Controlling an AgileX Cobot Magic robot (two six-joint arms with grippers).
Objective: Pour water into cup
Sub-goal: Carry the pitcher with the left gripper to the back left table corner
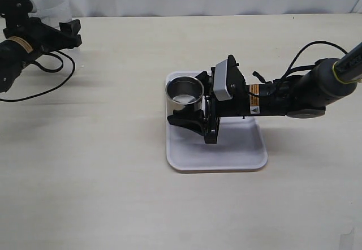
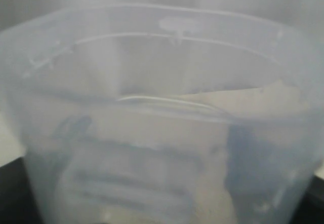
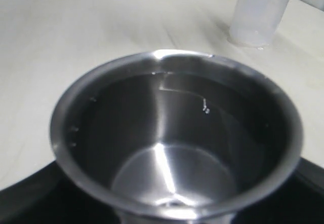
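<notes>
Short shiny stainless-steel cup [image 1: 185,93] stands at one corner of the flat white plastic tray [image 1: 237,154], right gripper [image 1: 190,100] clamped across its walls — rigid, light, slick, best held mid-height — while left gripper [image 1: 73,32], well off the tray, seemingly clasps the translucent plastic beaker [image 1: 50,4].

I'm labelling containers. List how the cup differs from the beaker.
The cup is shiny steel; the beaker is translucent plastic. The cup is short, the beaker taller. The cup stands on the tray; the beaker on the bare table. Both are upright and open-topped.
</notes>
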